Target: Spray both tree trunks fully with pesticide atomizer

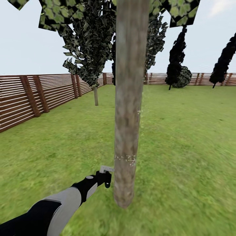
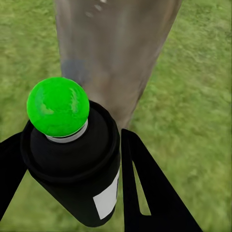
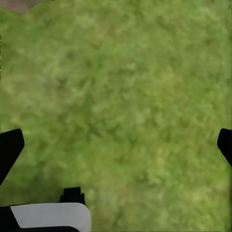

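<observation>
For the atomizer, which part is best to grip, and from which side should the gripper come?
Grip the dark round body of the atomizer, below the green button on top, with one finger on each side. The left gripper holds it this way now: its fingers flank the body, so the button and the front facing the trunk stay free. Coming from behind seems best.
</observation>
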You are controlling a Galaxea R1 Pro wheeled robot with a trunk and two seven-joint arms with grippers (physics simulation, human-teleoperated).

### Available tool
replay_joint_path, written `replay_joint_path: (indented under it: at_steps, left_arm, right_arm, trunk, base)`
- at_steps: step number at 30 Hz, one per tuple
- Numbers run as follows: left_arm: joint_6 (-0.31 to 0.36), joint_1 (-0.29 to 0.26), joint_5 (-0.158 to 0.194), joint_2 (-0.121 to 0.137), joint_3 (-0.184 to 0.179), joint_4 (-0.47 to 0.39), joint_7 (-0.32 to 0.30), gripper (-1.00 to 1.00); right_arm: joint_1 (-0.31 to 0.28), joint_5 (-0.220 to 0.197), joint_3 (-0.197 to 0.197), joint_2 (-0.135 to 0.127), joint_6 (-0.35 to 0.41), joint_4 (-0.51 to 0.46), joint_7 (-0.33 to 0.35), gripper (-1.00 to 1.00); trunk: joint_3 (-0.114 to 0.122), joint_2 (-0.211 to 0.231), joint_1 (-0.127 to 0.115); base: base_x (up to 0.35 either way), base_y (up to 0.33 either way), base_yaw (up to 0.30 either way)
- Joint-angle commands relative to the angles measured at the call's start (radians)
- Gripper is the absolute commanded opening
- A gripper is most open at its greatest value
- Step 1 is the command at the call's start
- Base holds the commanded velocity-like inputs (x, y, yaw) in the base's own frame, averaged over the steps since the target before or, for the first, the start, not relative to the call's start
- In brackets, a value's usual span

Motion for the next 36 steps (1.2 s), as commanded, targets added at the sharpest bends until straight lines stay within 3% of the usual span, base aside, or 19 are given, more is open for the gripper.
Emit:
replay_joint_path:
  at_steps: [1,22,26,30,31,32,34,36]
  left_arm:
    - [0.000,0.000,0.000,0.000,0.000,0.000,0.000,-1.00]
    - [0.000,0.000,0.000,0.000,-0.001,0.000,0.000,-1.00]
    - [0.000,0.000,0.001,0.000,0.003,-0.001,-0.001,-1.00]
    - [0.006,0.000,0.002,0.000,-0.007,-0.013,-0.004,-1.00]
    - [0.030,0.000,0.002,0.000,-0.009,-0.038,-0.005,-1.00]
    - [0.097,0.000,0.003,0.000,-0.009,-0.094,-0.005,-1.00]
    - [0.362,0.000,0.004,0.000,-0.007,-0.328,-0.018,-1.00]
    - [0.548,0.000,0.003,0.000,-0.012,-0.539,-0.101,-1.00]
  right_arm:
    - [0.000,0.000,0.000,0.003,0.000,0.000,0.000,1.00]
    - [0.000,0.000,0.000,0.011,0.000,0.000,0.000,1.00]
    - [0.000,0.000,-0.002,0.007,0.000,-0.004,0.000,1.00]
    - [-0.001,0.001,0.000,0.003,0.002,-0.067,0.000,1.00]
    - [-0.001,0.001,0.000,0.001,0.003,-0.062,0.000,1.00]
    - [-0.001,0.001,0.000,0.000,0.003,-0.055,0.000,1.00]
    - [-0.001,0.001,0.000,-0.001,0.003,-0.044,0.000,1.00]
    - [-0.001,0.001,0.000,-0.001,0.003,-0.041,0.000,1.00]
  trunk:
    - [0.000,0.000,0.000]
    - [0.000,0.000,0.000]
    - [0.000,0.000,0.000]
    - [0.000,0.000,0.000]
    - [0.000,0.000,0.000]
    - [0.000,0.000,0.000]
    - [0.000,0.000,0.000]
    - [0.000,0.000,0.000]
  base:
    - [0.000,-0.319,0.300]
    - [0.000,-0.335,0.298]
    - [0.000,-0.104,0.075]
    - [0.000,-0.006,0.004]
    - [0.000,0.000,0.000]
    - [0.000,0.000,0.000]
    - [0.000,0.000,0.000]
    - [0.000,0.000,0.000]
